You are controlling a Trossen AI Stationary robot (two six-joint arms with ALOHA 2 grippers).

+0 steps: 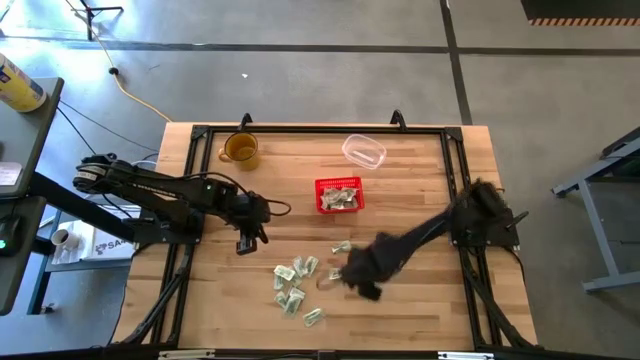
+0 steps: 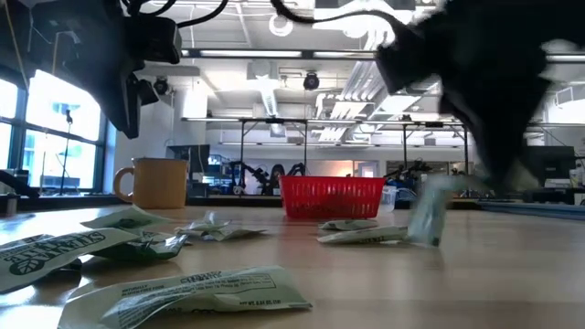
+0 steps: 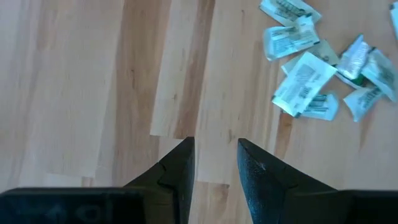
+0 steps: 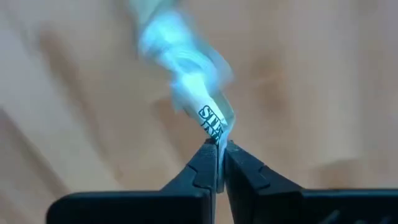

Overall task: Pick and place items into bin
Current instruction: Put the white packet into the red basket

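- High view: the red basket (image 1: pixel 339 195) sits near the middle of the wooden table (image 1: pixel 420 310) with several pale packets inside. A loose cluster of packets (image 1: pixel 296 283) lies on the wood nearer the front edge, one more packet (image 1: pixel 342 247) between cluster and basket. The right gripper (image 1: pixel 345 272) is low over the table just beside that cluster. The left gripper (image 1: pixel 247 240) hangs over bare wood to the cluster's left. An amber mug (image 1: pixel 240 149) and a clear container (image 1: pixel 364 151) stand toward the far edge.
- Low view: crumpled packets carry dark green print, too small to read; one pale packet (image 2: pixel 426 217) hangs from the right arm, blurred.
- Left wrist view: its fingers (image 3: pixel 178 167) stand apart with nothing between them; green-and-white packets (image 3: pixel 305 87) with illegible print lie ahead.
- Right wrist view: the fingertips (image 4: pixel 207 155) are pinched together on a wrinkled white-green packet (image 4: pixel 198 99); black letters by the tips read roughly "STW", partly hidden.
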